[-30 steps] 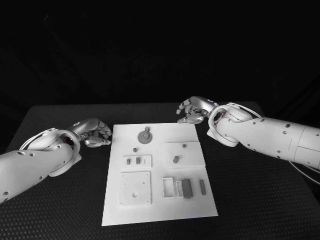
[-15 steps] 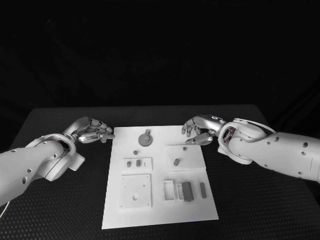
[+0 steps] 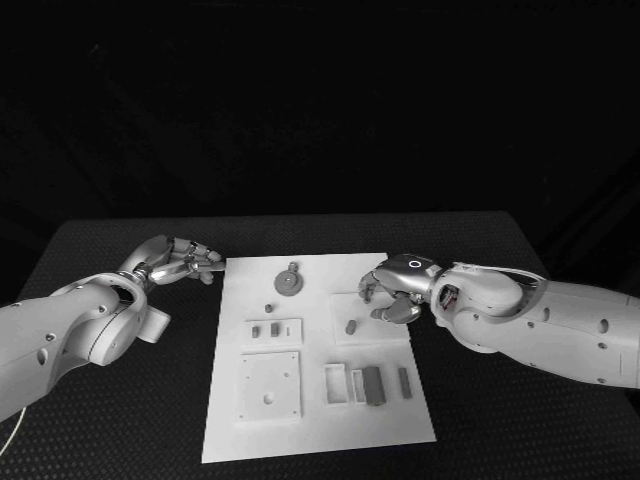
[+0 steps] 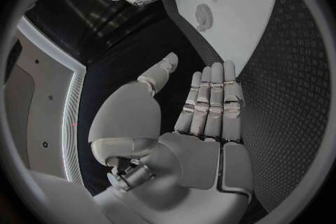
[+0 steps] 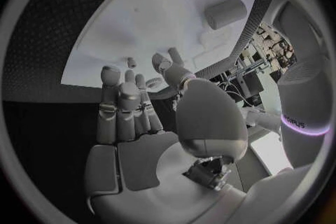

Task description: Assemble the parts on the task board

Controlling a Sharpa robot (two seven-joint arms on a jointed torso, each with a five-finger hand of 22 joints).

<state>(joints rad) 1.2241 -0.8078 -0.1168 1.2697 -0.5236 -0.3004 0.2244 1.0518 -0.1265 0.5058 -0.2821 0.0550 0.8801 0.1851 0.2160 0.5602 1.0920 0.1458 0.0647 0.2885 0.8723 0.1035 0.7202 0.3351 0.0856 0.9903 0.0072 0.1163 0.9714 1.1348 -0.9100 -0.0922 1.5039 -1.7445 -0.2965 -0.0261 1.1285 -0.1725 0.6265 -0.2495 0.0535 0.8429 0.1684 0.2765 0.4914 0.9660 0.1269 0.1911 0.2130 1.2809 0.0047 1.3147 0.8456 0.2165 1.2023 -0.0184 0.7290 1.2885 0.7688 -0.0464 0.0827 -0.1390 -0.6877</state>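
Board (image 3: 313,415): white plate lying flat in the middle of the black table (image 3: 551,440), long side running away from the robot.
Left hand (image 3: 173,262): at 9 to 10 o'clock of the board, just off its far left corner, over bare table. Fingers straight and side by side in the left wrist view, thumb apart, nothing in it: empty and open.
Right hand (image 3: 388,293): over the board's right edge at about 2 o'clock, above the raised square (image 3: 366,312). Fingers loosely curved and spread, thumb apart; the right wrist view shows no part between them, so it holds nothing.
Disc (image 3: 287,282): round grey part with a small tab at its far side, at 12 o'clock on the board, between the two hands.
Small peg (image 3: 270,307): just near of the disc, slightly left.
Left square (image 3: 273,328): raised plate at 10 o'clock of the board's centre, with two small dark parts on it.
Slug (image 3: 350,326): short grey part on the raised square, just beside the right hand's fingertips; whether they touch I cannot tell.
Big plate (image 3: 270,386): raised square at 7 o'clock, with small holes.
Frame (image 3: 335,383): open white rectangle at 5 o'clock.
Block (image 3: 372,384): grey part just right of the frame.
Bar (image 3: 404,380): thin dark part right of the block, near the board's right edge.
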